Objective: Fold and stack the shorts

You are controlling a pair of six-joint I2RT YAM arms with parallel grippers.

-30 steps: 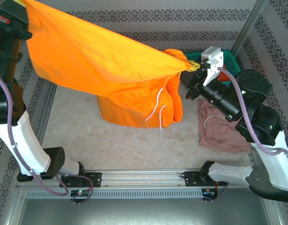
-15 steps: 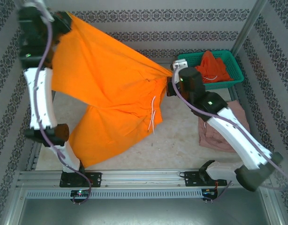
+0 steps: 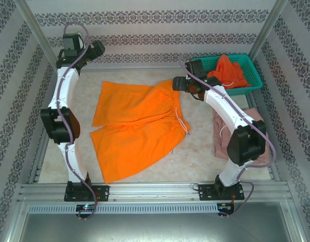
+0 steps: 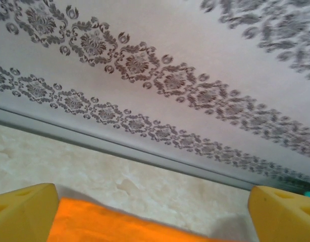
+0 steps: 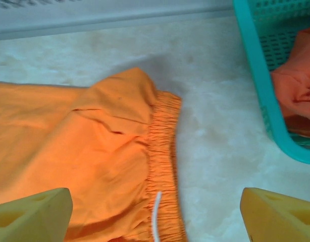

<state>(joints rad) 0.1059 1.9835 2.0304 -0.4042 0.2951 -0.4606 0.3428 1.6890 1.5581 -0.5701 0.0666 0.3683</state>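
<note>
One pair of bright orange shorts (image 3: 137,126) lies spread flat in the middle of the table, its waistband (image 5: 162,151) and white drawstring to the right. My left gripper (image 3: 98,49) hangs open over the far left corner, just beyond the shorts' far leg edge (image 4: 119,229); nothing sits between its yellow fingertips (image 4: 23,212). My right gripper (image 3: 175,83) stands open above the waistband's far end, fingertips (image 5: 278,214) wide apart and holding nothing. Dusty pink shorts (image 3: 256,121) lie folded at the right, partly behind the right arm.
A teal mesh basket (image 3: 252,64) stands at the far right corner with another orange garment (image 3: 226,70) in it; its wall (image 5: 256,75) is close to the right gripper. The patterned back wall (image 4: 145,60) rises just past the left gripper.
Both grippers have opened and let go of the orange shorts, which dropped from being stretched in the air to lying flat. Both arms have reached toward the far side.
</note>
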